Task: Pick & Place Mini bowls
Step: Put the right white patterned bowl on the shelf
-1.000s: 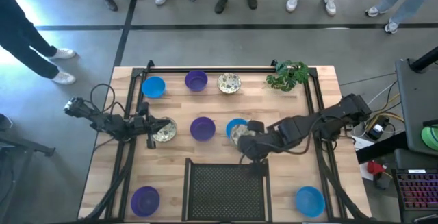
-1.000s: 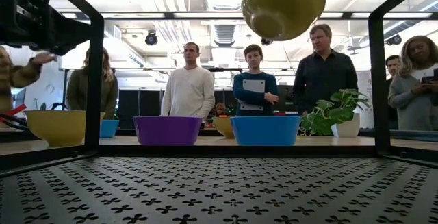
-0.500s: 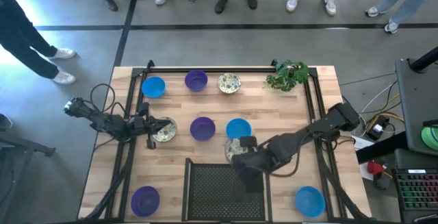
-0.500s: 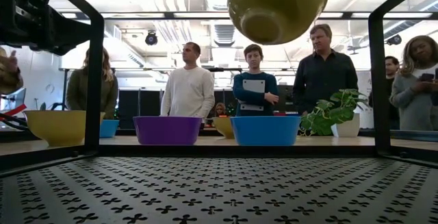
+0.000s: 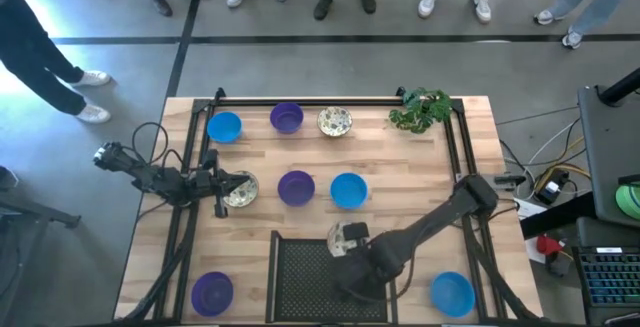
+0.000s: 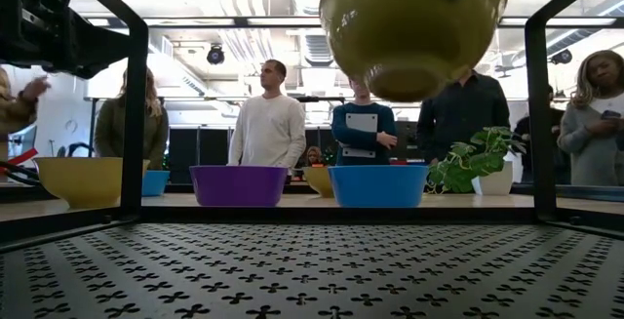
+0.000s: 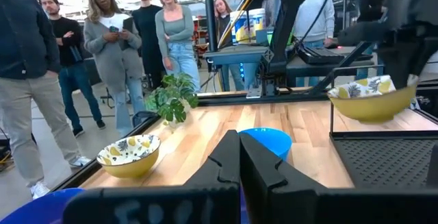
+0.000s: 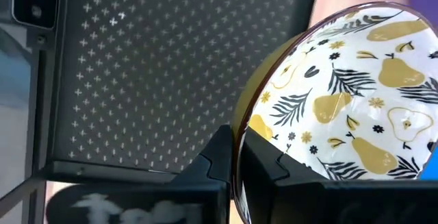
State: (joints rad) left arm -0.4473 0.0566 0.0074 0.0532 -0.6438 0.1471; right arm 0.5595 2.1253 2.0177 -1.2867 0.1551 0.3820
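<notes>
High: right end effector (image 5: 345,239) pinching patterned bowl (image 5: 342,235) by rim at tray (image 5: 310,277) edge; left end effector (image 5: 222,189) shut, empty, beside another bowl (image 5: 240,190).
Low: bowl (image 6: 411,26) aloft, tilted; thin rim pinch, liable to slip, drop.
Right wrist: bowl (image 8: 356,107) partly beyond tray (image 8: 164,73); early release risks straddling edge.

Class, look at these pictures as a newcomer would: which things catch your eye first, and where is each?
First, the patterned bowl pinched at its rim by the right gripper, in the air at the far edge of the black mesh tray. Next, blue and purple bowls dot the wooden table, and a row of onlookers stands behind it.
</notes>
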